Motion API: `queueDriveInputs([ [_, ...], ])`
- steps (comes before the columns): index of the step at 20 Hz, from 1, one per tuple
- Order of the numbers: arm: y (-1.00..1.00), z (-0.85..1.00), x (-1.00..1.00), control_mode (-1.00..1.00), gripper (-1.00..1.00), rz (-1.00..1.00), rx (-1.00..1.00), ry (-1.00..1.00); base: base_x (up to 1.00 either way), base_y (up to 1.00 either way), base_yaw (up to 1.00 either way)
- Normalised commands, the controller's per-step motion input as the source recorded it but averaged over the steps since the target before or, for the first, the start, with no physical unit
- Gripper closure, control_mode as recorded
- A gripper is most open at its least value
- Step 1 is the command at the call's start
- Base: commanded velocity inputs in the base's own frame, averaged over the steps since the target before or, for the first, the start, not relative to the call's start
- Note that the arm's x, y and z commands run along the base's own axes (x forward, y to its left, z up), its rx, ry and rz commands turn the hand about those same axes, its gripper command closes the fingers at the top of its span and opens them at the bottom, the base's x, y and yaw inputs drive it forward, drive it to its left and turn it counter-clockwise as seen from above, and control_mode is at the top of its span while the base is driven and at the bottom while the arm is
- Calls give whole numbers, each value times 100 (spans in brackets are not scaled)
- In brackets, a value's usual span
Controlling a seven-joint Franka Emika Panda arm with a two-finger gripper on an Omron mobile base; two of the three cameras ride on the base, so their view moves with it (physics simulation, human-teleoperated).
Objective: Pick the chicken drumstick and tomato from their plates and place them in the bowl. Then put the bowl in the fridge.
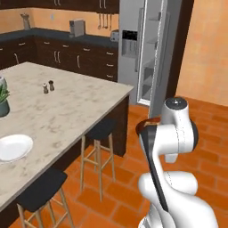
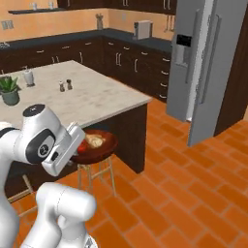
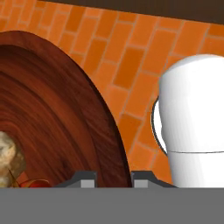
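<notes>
My gripper is shut on the rim of the dark reddish-brown wooden bowl and holds it in the air over the brick floor, beside the island's corner. Inside the bowl lie the golden-tan chicken drumstick and the red tomato; both peek in at the hand view's lower left, the drumstick above the tomato. A sliver of the bowl shows behind my arm. The grey fridge stands ahead with one door swung open, its shelves visible. The white plate lies bare on the island.
The marble island counter lies to the left with two dark stools along its side. Salt and pepper shakers and a potted plant stand on it. Orange brick floor stretches open towards the fridge.
</notes>
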Motion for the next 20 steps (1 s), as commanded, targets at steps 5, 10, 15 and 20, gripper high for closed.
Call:
queueDriveInputs([
  [5, 0, 0, 0, 100, 100, 0, 0, 0, 100, -86, 8],
  [10, 0, 0, 0, 100, 100, 0, 0, 0, 100, -91, 18],
  [15, 0, 0, 0, 100, 100, 0, 0, 0, 100, -99, 23],
  [20, 0, 0, 0, 100, 100, 0, 0, 0, 100, -96, 27],
])
